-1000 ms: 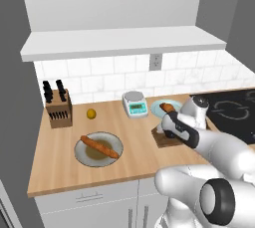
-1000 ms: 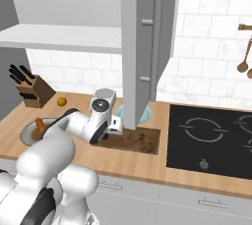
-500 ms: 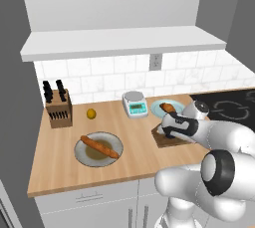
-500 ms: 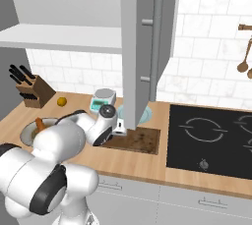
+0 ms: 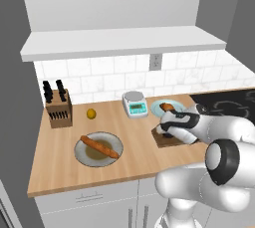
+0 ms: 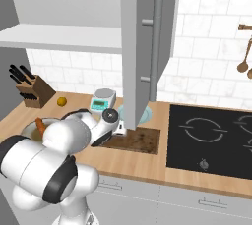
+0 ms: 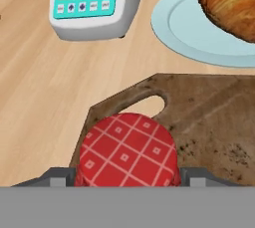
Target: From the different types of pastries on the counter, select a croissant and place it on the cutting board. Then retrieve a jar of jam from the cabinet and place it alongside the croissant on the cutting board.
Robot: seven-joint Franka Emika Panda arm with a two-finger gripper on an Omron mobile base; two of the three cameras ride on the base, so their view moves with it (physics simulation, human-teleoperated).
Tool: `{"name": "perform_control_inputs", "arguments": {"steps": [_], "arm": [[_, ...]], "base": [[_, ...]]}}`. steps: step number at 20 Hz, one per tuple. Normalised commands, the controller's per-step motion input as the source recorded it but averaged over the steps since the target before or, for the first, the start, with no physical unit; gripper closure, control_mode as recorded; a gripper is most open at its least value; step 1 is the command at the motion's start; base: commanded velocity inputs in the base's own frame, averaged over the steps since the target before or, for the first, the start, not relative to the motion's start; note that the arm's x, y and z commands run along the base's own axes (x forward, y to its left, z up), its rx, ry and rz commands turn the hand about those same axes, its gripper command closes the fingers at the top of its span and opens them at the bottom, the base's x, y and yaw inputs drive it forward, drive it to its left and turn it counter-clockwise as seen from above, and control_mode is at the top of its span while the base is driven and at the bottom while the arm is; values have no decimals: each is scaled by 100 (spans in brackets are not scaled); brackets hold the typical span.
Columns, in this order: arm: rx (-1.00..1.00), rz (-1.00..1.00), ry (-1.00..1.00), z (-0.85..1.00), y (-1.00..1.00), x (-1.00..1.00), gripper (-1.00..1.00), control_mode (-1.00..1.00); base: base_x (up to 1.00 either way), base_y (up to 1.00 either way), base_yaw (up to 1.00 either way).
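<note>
I'm looking over a long light wooden counter [image 5: 124,160] with white cabinet fronts below, white tiled wall behind, a white shelf above and a black cooktop [image 6: 211,138] at its right end. On it, from the left: a knife block [image 5: 59,108], a small lemon [image 5: 91,114], a grey plate [image 5: 82,155] holding the baguette [image 5: 99,147], a white kitchen scale [image 5: 135,104] with a teal face, and a pale blue plate [image 7: 184,28] carrying the croissant [image 7: 231,7]. The dark cutting board [image 7: 214,117] lies just in front of that blue plate, its handle cut-out toward the scale. In the right base view an open cabinet door [image 6: 142,47] hangs above the board.

In the hand view the jar of jam [image 7: 128,152], with its red checked lid, sits on the board's handle end, right at the cut-out, between my gripper [image 7: 128,176] tips. The jaws stand either side of the jar; I cannot tell whether they grip it or have let go.

Compared with a second ago, the wrist has dropped lower over the board and the elbow has risen higher in view; the things on the counter lie as before.
</note>
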Motion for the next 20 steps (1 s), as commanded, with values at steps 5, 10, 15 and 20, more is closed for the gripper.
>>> {"name": "perform_control_inputs", "arguments": {"steps": [5,10,15,20], "arm": [[3,0,0,0,14,-3,-100,-100],[0,0,0,2,11,-2,-100,-100],[2,0,0,15,-3,15,-100,-100],[0,4,1,97,-7,34,-100,-100]], "base": [[0,0,0],[0,0,0],[0,0,0],[0,0,0]]}}
